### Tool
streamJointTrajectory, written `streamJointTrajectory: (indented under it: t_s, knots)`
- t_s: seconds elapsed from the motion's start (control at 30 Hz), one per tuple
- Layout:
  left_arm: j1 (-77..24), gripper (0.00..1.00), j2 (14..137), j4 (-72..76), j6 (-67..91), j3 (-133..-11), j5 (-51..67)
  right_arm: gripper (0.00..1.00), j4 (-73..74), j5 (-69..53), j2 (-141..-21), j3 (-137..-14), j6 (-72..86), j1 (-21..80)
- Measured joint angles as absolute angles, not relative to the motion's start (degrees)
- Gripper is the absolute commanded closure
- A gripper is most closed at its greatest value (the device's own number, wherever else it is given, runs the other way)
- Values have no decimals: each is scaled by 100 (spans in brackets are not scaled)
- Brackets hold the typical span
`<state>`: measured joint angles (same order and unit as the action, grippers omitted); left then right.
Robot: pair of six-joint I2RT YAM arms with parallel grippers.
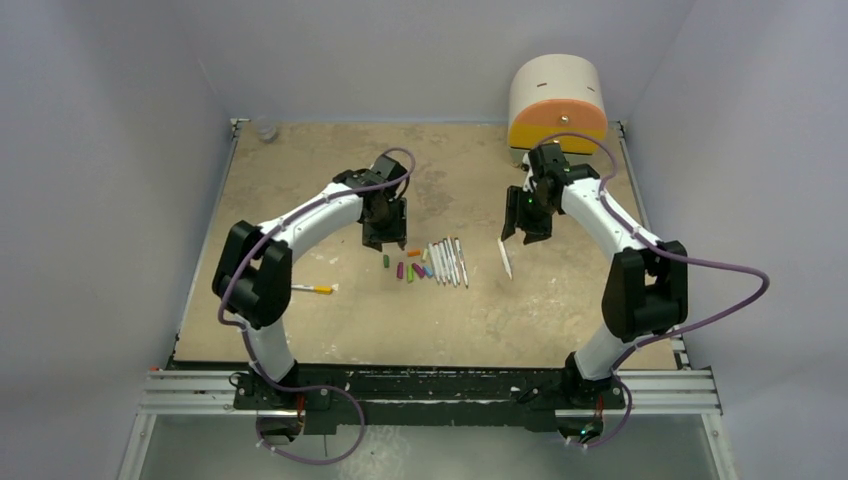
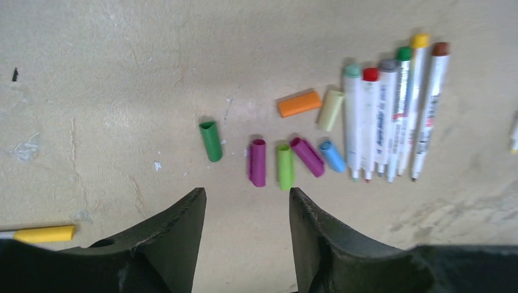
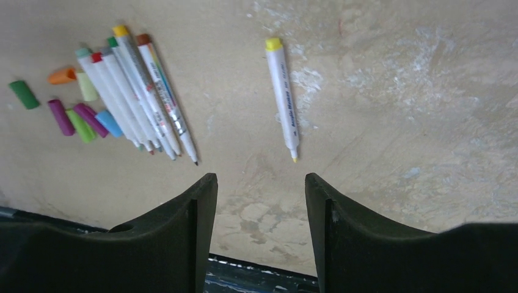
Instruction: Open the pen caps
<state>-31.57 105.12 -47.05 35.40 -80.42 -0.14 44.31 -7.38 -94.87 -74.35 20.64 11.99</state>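
Observation:
Several loose pen caps lie on the table: dark green (image 2: 211, 141), magenta (image 2: 257, 162), lime (image 2: 284, 166), a second magenta (image 2: 306, 156), blue (image 2: 332, 155), orange (image 2: 299, 103) and pale yellow (image 2: 330, 110). Beside them lies a row of uncapped white pens (image 2: 391, 116), also in the top view (image 1: 447, 261). One uncapped pen with a yellow end (image 3: 281, 97) lies apart to the right. A pen with a yellow cap (image 1: 316, 289) lies left. My left gripper (image 2: 247, 195) is open and empty above the caps. My right gripper (image 3: 259, 180) is open and empty near the lone pen.
A round cream-and-orange drawer unit (image 1: 556, 103) stands at the back right. A small clear object (image 1: 265, 131) sits at the back left corner. The table's near edge and a dark rail (image 1: 430, 382) lie by the arm bases.

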Motion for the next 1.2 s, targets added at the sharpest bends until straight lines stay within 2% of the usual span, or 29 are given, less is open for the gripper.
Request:
streamJointTrajectory:
  t_s: [0.33, 0.7, 1.2]
  knots:
    - [-3157, 45, 9817, -4976, 4226, -8377, 14, 43, 4386, -1570, -8919, -7620, 1909, 1304]
    - [-3157, 42, 9596, -5404, 5275, -8431, -143, 42, 4165, -2530, -7752, -6698, 1647, 1363]
    - [-3164, 40, 9760, -5389, 5907, -8597, -408, 42, 4193, -2615, -7400, -6407, 1511, 2003]
